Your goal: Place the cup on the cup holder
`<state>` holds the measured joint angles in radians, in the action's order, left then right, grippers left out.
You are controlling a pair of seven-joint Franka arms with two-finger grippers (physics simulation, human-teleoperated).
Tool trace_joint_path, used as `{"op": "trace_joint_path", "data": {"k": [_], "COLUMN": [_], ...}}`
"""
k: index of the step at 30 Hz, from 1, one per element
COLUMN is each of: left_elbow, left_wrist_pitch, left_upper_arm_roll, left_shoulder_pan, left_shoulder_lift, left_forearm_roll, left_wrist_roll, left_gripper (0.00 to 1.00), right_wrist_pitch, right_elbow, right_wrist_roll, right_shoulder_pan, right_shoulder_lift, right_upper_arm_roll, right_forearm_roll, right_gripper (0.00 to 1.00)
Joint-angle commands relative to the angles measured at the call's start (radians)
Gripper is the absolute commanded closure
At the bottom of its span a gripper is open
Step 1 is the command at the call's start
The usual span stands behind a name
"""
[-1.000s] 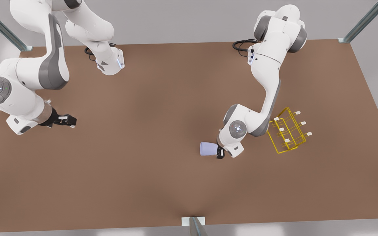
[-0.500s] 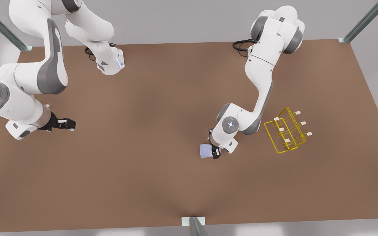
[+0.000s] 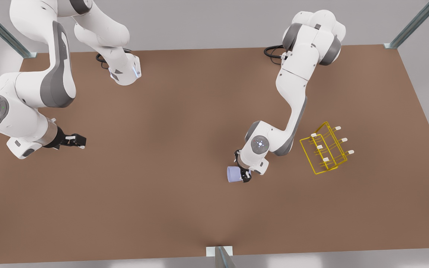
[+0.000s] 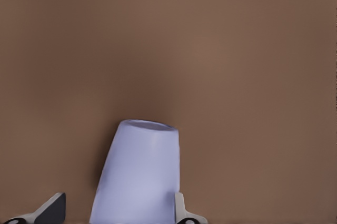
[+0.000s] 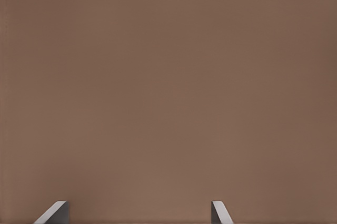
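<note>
**Cup lying between open fingers, rack waiting beside**

The cup (image 3: 234, 174) lies on its side on the table (image 3: 169, 208), near the rack (image 3: 324, 150) on the side toward the front view's left, its mouth turned away from the rack. The left gripper (image 3: 245, 175) sits at the cup's end nearest the rack. In the left wrist view one finger (image 4: 181, 213) touches the cup (image 4: 139, 174) while the other stands clear, so the gripper is spread and not clamped; I judge this a pre-grasp stance. The rack stands apart from the cup, its capped prongs free. The right gripper (image 3: 73, 140) waits far beyond the cup from the rack, fingers apart, gripping nothing.
</note>
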<state>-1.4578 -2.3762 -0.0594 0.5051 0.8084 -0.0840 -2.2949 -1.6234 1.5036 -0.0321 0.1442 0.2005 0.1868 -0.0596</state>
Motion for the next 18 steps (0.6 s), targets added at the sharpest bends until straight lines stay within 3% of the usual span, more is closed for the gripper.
{"op": "trace_joint_path", "data": {"k": [1, 18], "left_elbow": [0.001, -0.001], "left_wrist_pitch": [-0.040, -0.155], "left_upper_arm_roll": [0.001, 0.001], "left_shoulder_pan": [0.000, -0.002], "left_shoulder_lift": [0.002, 0.046], "left_forearm_roll": [0.003, 0.004], "left_wrist_roll": [-0.081, -0.080], "left_gripper": [0.00, 0.00], "right_wrist_pitch": [-0.012, -0.010], "right_elbow": [-0.002, -0.002], "right_wrist_roll": [0.011, 0.011], "right_shoulder_pan": [0.000, 0.000], "right_shoulder_lift": [-0.001, 0.000], "right_upper_arm_roll": [0.000, 0.000], "right_forearm_roll": [0.012, 0.012], "right_gripper": [0.00, 0.00]}}
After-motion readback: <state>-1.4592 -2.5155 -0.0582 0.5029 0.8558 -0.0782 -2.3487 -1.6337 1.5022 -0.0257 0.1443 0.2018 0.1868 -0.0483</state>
